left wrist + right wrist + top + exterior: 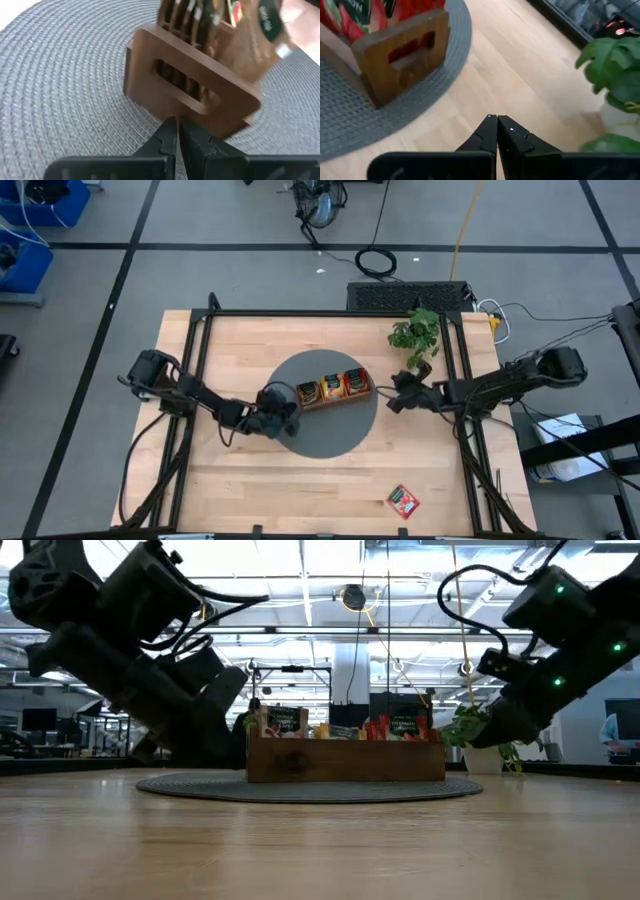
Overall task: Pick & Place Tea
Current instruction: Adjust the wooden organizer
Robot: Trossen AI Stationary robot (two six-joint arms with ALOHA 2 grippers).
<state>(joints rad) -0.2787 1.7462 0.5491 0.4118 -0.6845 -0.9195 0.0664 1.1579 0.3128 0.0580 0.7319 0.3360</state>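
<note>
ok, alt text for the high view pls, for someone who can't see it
Overhead view of a wooden table: a brown wooden tray filled with tea sachets sits on a round grey mat, flanked by the left gripper at one end and the right gripper at the other, both shut and empty. One red tea sachet lies alone near the front edge; a small potted plant stands behind the right gripper.

1. I'm working in what looks like a robotics lab or open industrial workspace, not a home.
2. My wooden table (300, 490) sits in a black metal frame (330, 313) on a grey floor marked with dark taped lines (120, 280).
3. Loose cables (376, 262) and a yellow cord (462, 230) run over the floor behind the table.
4. Blue bins (30, 205) stand at the far left.
5. From table height I see a high ceiling with rows of strip lights (300, 585), hanging wires and monitors (40, 720) on distant desks.
6. A person (612, 732) sits far off at the right edge.
</note>
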